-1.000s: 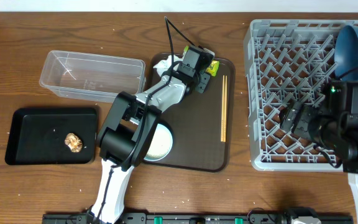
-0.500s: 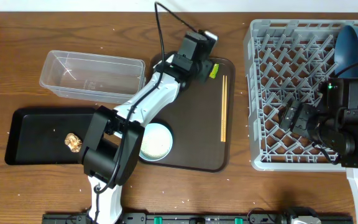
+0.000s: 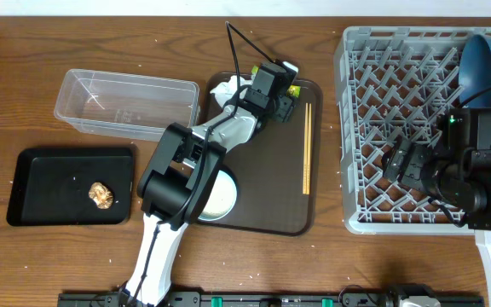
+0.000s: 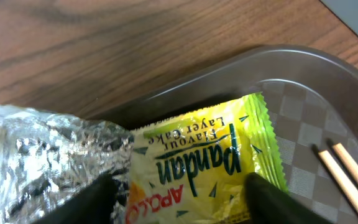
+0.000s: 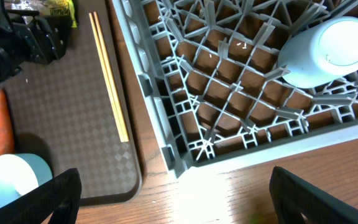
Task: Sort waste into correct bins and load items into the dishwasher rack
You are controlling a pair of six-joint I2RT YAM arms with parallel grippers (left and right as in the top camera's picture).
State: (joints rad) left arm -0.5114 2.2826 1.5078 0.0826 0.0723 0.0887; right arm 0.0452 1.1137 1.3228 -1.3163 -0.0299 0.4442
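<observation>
The green-yellow and silver wrapper (image 4: 197,155) lies at the far edge of the dark brown serving tray (image 3: 271,205). My left gripper (image 4: 182,202) is open, one finger on each side of the wrapper, low over it. In the overhead view the wrapper (image 3: 293,90) peeks out beside that gripper (image 3: 276,95). Its crumpled silver end (image 3: 225,86) lies to the left. The orange carrot (image 5: 3,121) and a pale blue cup (image 5: 14,177) are on the tray. My right gripper (image 5: 179,208) is open and empty above the front left corner of the grey dishwasher rack (image 3: 361,128).
Wooden chopsticks (image 3: 307,149) lie along the tray's right side. The clear tub (image 3: 126,104) stands left of the tray. The black tray (image 3: 41,183) holds a brown food lump (image 3: 101,195). In the rack are a dark blue dish (image 3: 487,68) and an upturned white cup (image 5: 325,53).
My left arm swung up and away half a second ago, then came back down over the wrapper. The wrapper stayed on the tray. The right arm has not moved.
</observation>
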